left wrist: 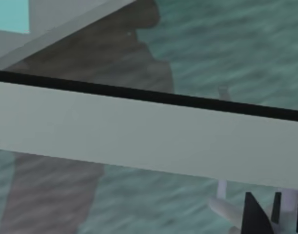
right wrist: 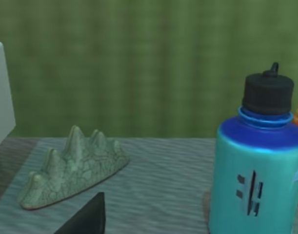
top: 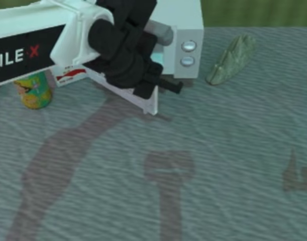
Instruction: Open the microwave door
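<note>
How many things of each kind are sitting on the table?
Microwave: 1
Milk carton: 1
Yellow-green can: 1
Green ridged stone piece: 1
Blue bottle: 1
Partly seen orange object: 1
Total: 6

The left arm (top: 68, 35) covers most of the microwave door (top: 138, 98); only the door's swung-out edge shows. Behind the arm, a yellow can (top: 33, 90) is half hidden. The blue bottle (right wrist: 258, 170) is cut off by the right wrist view's edge.
</note>
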Tool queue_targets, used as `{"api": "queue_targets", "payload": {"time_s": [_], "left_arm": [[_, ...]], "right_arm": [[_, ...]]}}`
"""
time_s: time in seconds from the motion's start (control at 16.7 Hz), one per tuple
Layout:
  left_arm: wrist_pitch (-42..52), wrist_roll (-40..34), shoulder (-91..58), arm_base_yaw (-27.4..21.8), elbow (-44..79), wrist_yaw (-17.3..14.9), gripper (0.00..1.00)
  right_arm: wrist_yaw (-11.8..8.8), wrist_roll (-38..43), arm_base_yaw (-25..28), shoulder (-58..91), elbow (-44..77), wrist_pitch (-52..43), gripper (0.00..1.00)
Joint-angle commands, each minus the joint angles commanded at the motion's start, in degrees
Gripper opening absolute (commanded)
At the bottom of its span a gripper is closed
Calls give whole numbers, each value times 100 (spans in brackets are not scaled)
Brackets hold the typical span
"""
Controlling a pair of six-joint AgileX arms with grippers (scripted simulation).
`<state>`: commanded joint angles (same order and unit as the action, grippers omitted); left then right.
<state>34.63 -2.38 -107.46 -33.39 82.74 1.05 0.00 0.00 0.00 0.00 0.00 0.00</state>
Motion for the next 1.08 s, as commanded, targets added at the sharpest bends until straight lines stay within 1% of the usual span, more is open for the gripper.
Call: {"api": "queue_targets", "payload": {"time_s": [0.36, 1.08], "left_arm": [[-84, 614, 297, 222, -411, -314, 0], [-85, 620, 301, 224, -415, -318, 0]], "right_arm": [[0, 0, 0, 0, 0, 0, 100], [0, 0, 0, 0, 0, 0, 100]]}}
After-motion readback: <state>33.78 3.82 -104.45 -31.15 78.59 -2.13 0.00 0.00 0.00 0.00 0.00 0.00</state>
